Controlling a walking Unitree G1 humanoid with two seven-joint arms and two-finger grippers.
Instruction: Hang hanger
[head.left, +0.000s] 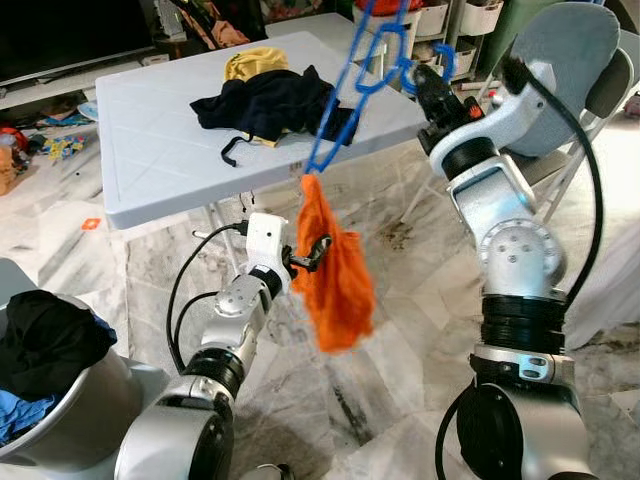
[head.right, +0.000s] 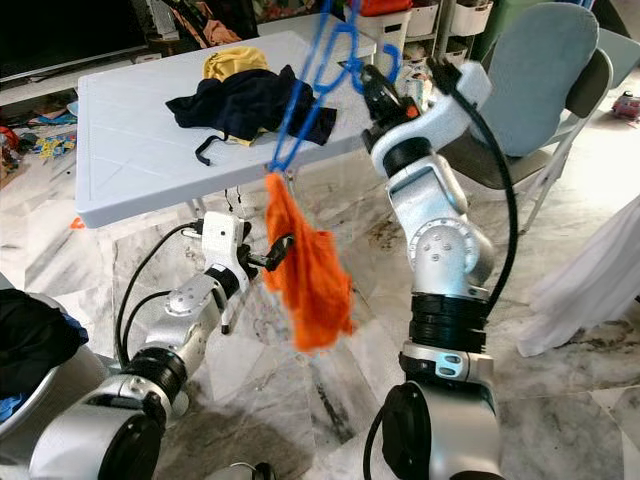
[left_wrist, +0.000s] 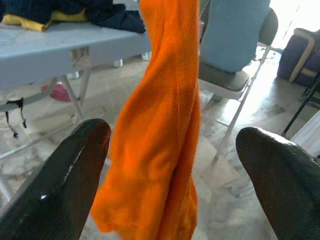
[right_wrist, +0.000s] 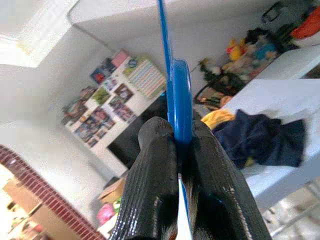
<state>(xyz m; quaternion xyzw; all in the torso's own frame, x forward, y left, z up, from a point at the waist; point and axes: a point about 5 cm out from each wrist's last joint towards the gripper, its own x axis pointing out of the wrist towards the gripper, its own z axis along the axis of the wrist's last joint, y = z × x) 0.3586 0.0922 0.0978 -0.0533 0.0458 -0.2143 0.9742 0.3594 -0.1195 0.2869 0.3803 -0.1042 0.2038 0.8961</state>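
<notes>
My right gripper (head.left: 425, 80) is raised over the table's near right corner and shut on a blue plastic hanger (head.left: 362, 70), its fingers (right_wrist: 155, 165) clamped on the blue plastic (right_wrist: 179, 100). An orange cloth (head.left: 335, 270) dangles from the hanger's low end, bunched and twisted. My left gripper (head.left: 312, 252) is open at mid height with the orange cloth (left_wrist: 160, 135) between its two black fingertips (left_wrist: 75, 170), not squeezed.
A white folding table (head.left: 160, 140) carries dark blue and yellow clothes (head.left: 270, 100). A grey folding chair (head.left: 560, 60) stands at the right. A basket (head.left: 60, 400) with dark and blue clothes sits at the lower left. Marble floor lies below.
</notes>
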